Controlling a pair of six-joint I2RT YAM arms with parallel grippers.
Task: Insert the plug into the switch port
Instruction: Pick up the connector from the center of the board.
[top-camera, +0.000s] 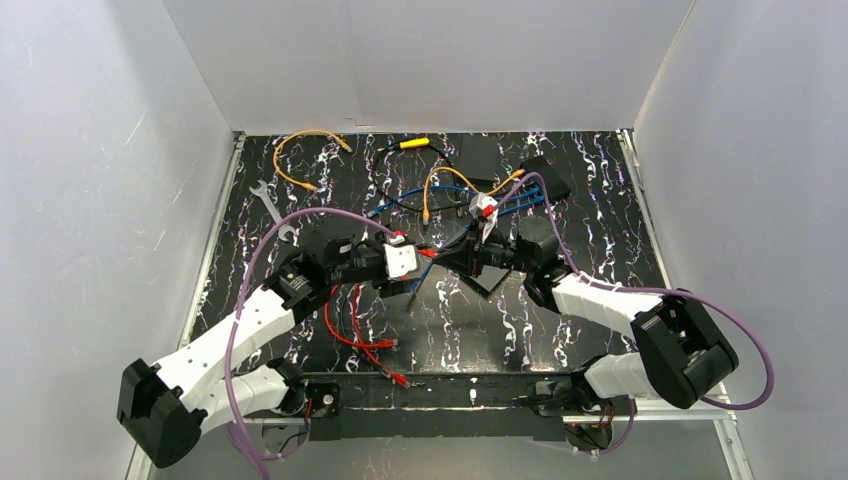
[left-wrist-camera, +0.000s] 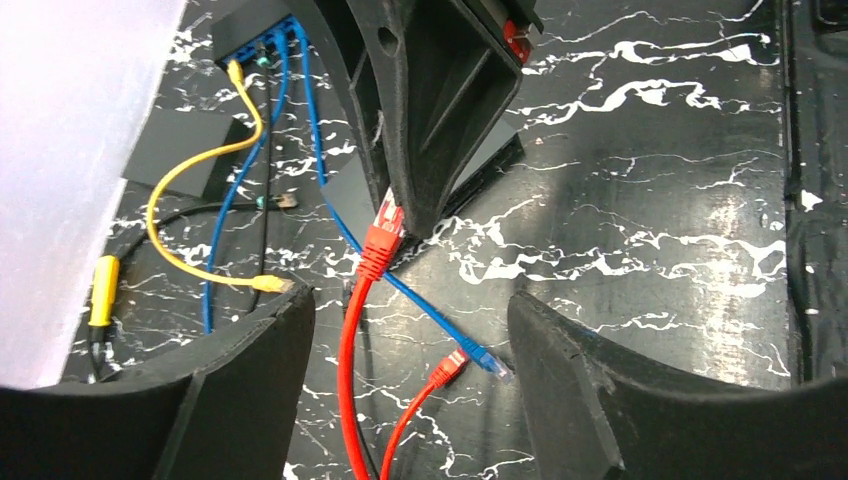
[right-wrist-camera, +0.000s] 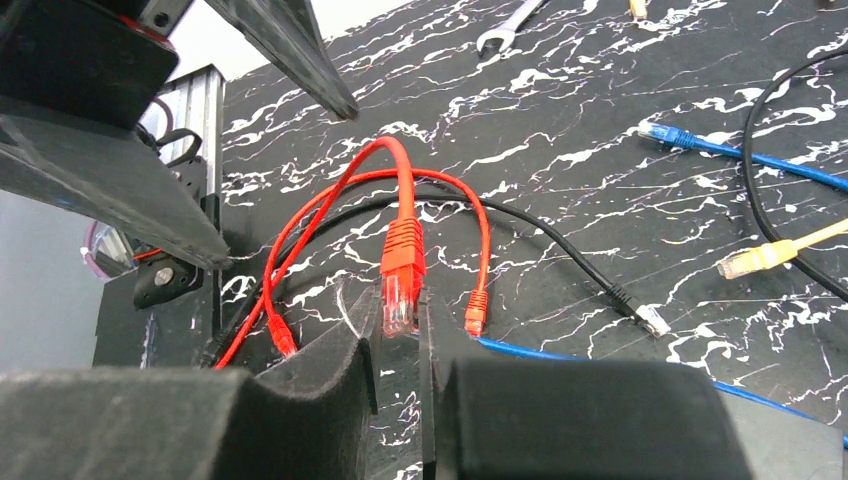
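The right claw is nearly closed on the red plastic network plug, held above mid-desk. The left claw gapes wide just beside it, holding nothing. The black boxy switch sits near the far edge of the black marbled desk, with blue and yellow cables between. The white tag on the left wrist is too small to read.

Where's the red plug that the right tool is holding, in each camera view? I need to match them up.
Top external: the red plug is a small red spot at centre, between the two arms' tips.
Left wrist: red plug upper centre, pinched at the right tool.
Right wrist: red plug lower centre, between that tool's fingers.
Shared landmark: the yellow cable's loose plug.
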